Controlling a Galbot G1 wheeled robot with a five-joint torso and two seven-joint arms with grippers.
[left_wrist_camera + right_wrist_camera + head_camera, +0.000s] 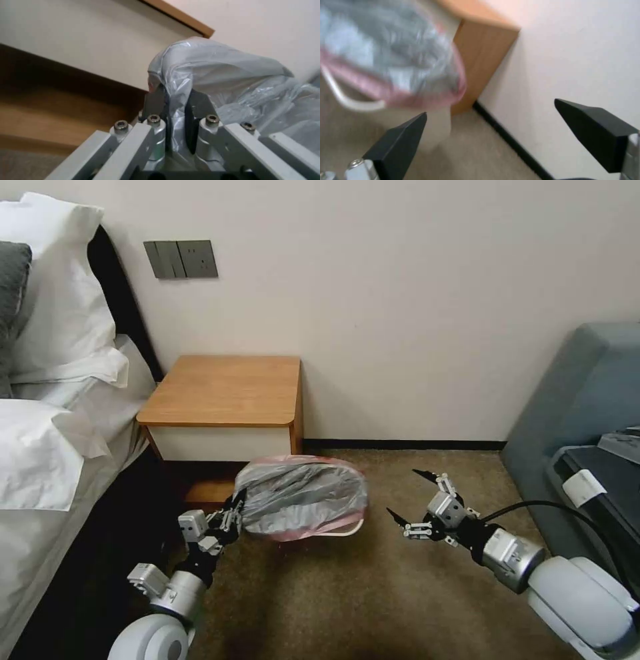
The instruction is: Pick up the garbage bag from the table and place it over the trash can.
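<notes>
In the lower centre of the head view, the garbage bag (pixel 301 499) lies draped over the trash can (pixel 343 531), whose cream rim peeks out under the bag's pink edge, just in front of the nightstand (pixel 227 390). The left gripper (pixel 230 517), at the bag's left side, has its fingers pinched tight on a fold of the silvery plastic (pixel 176 100). The right gripper (pixel 408 493) hovers to the right of the bin, clear of it, fingers spread wide and holding nothing, above the brown carpet (pixel 373 607).
</notes>
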